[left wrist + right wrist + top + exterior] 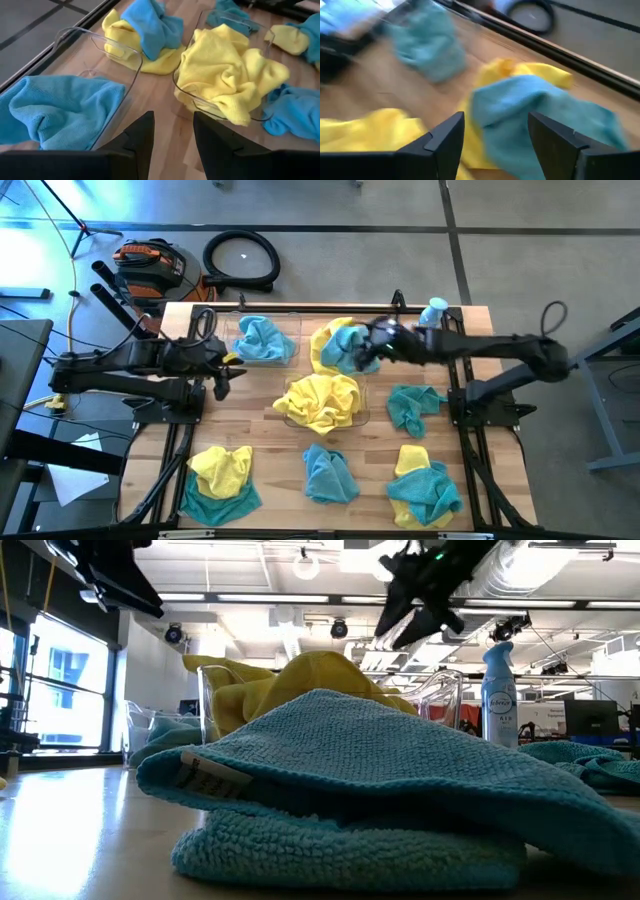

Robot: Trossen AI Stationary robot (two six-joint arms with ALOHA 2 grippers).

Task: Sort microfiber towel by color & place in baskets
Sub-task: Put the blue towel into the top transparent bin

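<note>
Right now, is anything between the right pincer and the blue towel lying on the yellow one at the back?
Nothing visible. The right pincer is open, right above the blue towel, which lies on top of the yellow towel. The left pincer waits beside a clear basket.

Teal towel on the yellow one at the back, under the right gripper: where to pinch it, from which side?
Pinch the teal towel at its raised crumpled fold, straight down from above. The open right gripper hovers there, and the yellow towel lies flatter beneath.
</note>
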